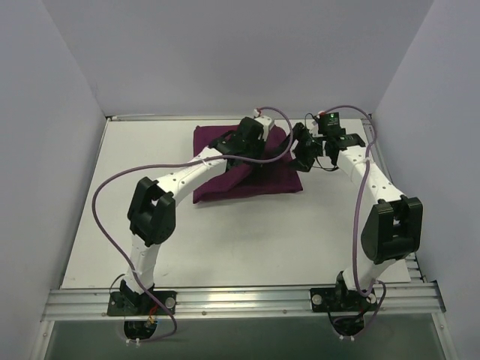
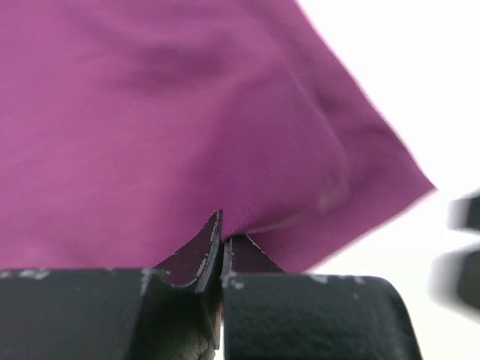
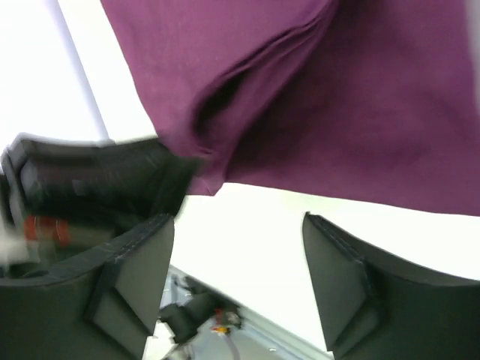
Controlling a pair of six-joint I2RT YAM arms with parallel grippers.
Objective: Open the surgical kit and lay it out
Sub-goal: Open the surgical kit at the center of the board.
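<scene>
The surgical kit is a dark purple cloth wrap (image 1: 255, 178) lying folded at the back middle of the table. My left gripper (image 1: 253, 144) is over its far right part. In the left wrist view the left gripper (image 2: 223, 231) is shut, with a fold of the purple cloth (image 2: 187, 112) pinched between its tips. My right gripper (image 1: 303, 154) hangs just off the wrap's right edge. In the right wrist view the right gripper (image 3: 238, 221) stands open over bare white table, nothing between its fingers, and the cloth's edge (image 3: 337, 112) lies just beyond them.
The white table (image 1: 150, 225) is walled by grey panels left, right and behind. An aluminium rail (image 1: 240, 300) carries both arm bases at the near edge. The two gripper heads are close together; the left one shows as a dark blur (image 3: 90, 180) beside my right fingers.
</scene>
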